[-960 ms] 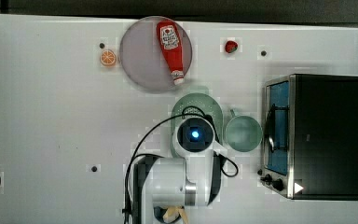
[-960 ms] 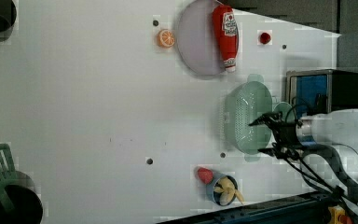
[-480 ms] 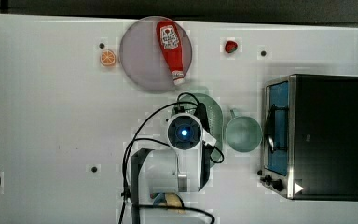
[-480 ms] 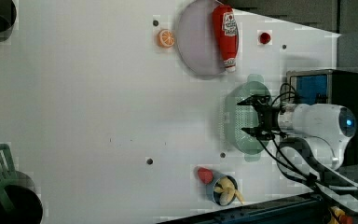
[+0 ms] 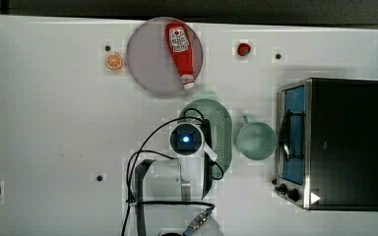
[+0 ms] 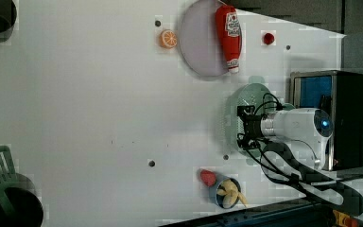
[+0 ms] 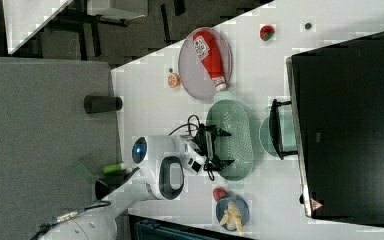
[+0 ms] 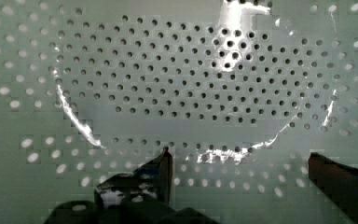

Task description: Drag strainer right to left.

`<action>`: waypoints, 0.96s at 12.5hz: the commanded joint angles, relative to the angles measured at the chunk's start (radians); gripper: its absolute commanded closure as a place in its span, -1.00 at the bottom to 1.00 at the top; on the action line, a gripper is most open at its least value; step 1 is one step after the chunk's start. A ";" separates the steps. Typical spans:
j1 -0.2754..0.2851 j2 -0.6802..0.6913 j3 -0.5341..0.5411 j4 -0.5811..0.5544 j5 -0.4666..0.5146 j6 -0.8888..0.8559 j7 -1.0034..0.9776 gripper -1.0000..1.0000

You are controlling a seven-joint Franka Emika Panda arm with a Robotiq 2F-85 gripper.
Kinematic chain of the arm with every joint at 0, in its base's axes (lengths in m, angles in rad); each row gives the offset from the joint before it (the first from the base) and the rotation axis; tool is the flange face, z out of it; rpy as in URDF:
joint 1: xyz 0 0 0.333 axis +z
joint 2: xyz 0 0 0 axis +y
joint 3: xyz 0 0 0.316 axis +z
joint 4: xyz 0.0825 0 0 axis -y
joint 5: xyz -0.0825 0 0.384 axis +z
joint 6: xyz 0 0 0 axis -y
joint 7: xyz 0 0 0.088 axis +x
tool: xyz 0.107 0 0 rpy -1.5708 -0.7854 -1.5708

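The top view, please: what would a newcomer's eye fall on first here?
The white arm reaching over the mint-green strainer at the table's middle, its open gripper inside the perforated bowl. Next, the red ketchup bottle lying on a round plate above it, and the black oven at the top view's right.

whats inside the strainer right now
No food or objects lie in the strainer; the wrist view shows its bare perforated floor. The open gripper reaches into the bowl. Whether the fingertips touch the floor cannot be seen.
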 commanded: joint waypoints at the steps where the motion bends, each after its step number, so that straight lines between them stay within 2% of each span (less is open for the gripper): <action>1: 0.070 -0.036 -0.011 0.004 -0.008 0.020 0.132 -1.00; 5: 0.128 -0.031 -0.011 0.008 -0.007 0.019 0.178 -1.00; 12: 0.265 0.020 -0.010 0.068 -0.007 0.016 0.302 -1.00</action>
